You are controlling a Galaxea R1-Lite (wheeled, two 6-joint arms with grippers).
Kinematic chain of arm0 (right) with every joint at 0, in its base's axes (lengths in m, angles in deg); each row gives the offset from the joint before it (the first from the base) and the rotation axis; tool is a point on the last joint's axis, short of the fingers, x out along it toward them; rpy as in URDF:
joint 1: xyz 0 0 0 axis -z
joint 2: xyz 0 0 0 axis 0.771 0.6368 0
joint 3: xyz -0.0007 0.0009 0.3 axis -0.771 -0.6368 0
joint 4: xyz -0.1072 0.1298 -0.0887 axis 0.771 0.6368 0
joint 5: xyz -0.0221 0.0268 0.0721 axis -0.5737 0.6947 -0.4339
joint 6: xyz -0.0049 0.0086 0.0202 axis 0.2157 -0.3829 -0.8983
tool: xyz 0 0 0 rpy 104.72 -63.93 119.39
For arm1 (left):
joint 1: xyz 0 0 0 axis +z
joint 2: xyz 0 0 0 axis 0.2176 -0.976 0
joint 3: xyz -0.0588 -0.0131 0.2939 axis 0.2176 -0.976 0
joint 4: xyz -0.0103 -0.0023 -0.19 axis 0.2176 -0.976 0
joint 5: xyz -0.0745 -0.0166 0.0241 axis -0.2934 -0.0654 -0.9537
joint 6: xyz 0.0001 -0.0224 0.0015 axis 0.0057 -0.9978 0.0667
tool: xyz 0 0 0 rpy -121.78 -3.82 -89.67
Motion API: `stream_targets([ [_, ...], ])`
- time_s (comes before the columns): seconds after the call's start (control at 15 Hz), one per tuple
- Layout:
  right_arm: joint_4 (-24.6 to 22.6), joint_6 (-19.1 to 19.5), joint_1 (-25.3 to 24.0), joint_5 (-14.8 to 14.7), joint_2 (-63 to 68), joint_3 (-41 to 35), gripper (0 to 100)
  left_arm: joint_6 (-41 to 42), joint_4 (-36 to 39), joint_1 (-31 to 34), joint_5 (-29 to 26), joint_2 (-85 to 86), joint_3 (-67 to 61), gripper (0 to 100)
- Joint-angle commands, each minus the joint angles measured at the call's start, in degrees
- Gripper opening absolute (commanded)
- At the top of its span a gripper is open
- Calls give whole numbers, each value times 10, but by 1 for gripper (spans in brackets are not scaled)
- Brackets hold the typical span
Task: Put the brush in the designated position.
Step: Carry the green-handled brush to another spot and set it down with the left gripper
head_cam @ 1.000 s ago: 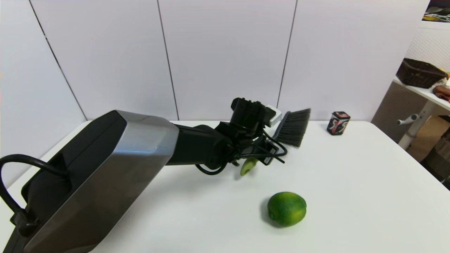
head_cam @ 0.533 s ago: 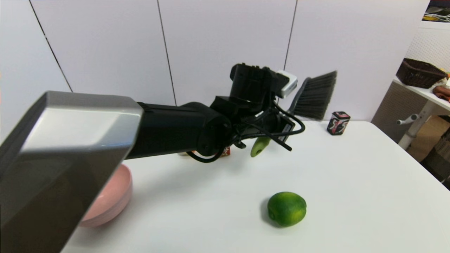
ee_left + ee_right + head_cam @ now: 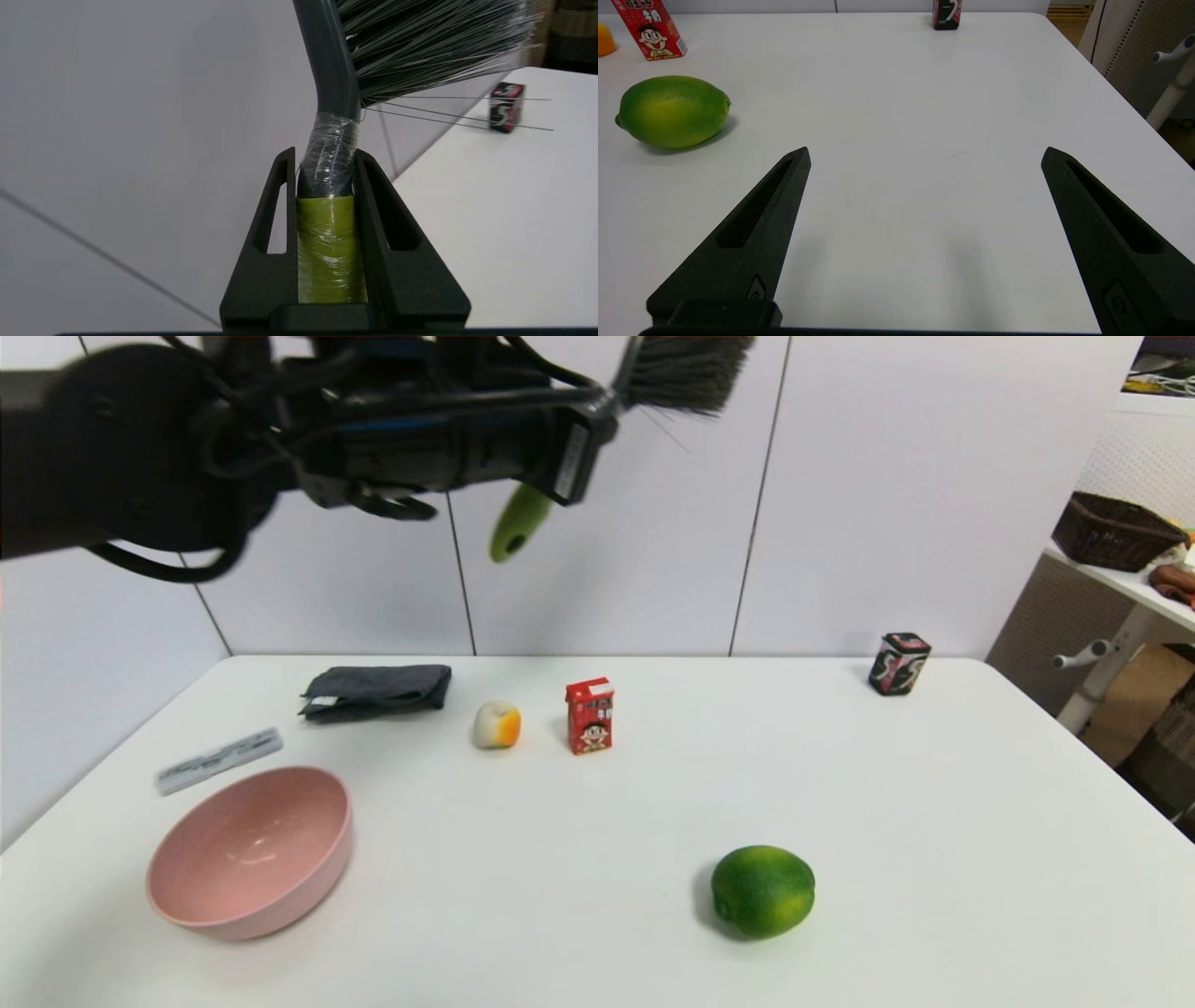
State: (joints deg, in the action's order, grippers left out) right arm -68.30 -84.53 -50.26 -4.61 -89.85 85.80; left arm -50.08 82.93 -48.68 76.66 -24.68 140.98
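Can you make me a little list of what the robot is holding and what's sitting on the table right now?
Held thing: lime-green-handled dust brush with dark grey bristles, up in the air above the table
Left claw: shut on the brush handle
Right claw: open, low over bare white table
On the table: pink plastic bowl, green lime, red drink carton, folded dark grey cloth, flat grey ruler-like bar, small black and red tin
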Motion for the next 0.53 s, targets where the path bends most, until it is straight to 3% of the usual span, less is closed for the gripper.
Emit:
stream_targets([
  [0.07, -1, 0, 0, 0, 1, -1, 100, 26, -23, 157, -127, 143, -129, 0],
  [0.33, 0, 0, 0, 0, 1, -1, 100, 74, -43, 288, -272, 174, -213, 0],
  [0.53, 0, 0, 0, 0, 1, -1, 100, 175, -45, 377, -374, 155, -279, 0],
])
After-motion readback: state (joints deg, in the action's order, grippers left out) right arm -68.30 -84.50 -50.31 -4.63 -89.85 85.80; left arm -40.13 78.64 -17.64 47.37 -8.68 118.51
